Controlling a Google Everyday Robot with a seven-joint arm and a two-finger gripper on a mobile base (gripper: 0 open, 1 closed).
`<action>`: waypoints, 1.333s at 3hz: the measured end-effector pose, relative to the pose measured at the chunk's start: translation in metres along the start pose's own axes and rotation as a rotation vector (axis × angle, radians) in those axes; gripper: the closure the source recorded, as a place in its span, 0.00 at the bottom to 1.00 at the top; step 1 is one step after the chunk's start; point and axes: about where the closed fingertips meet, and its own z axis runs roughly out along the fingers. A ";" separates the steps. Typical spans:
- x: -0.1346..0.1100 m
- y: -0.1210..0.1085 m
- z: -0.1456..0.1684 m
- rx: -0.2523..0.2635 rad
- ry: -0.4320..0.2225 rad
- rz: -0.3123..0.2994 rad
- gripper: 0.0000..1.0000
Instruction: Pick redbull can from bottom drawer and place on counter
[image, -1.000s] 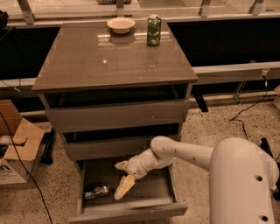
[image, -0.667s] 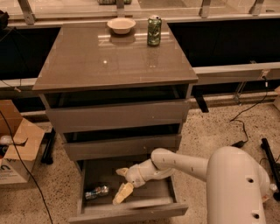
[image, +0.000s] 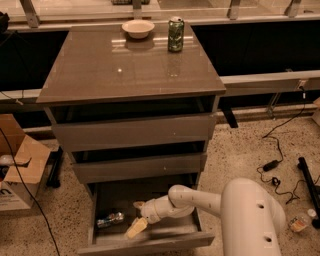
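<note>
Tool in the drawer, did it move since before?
Yes. The tool has slid slightly toward the front of the bottom drawer and leftward in the picture, nearer the redbull can, which stayed put.

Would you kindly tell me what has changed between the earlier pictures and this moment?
The hand has moved slightly down and to the left inside the open bottom drawer, closer to the redbull can. Its fingers are apart and it has not taken hold of anything. The redbull can lies where it was, and the bowl and green can on the counter have not moved.
</note>
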 end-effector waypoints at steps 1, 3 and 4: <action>0.011 -0.041 0.017 0.055 -0.027 0.023 0.00; 0.003 -0.044 0.029 0.060 0.013 -0.007 0.00; -0.005 -0.065 0.053 0.151 0.043 -0.041 0.00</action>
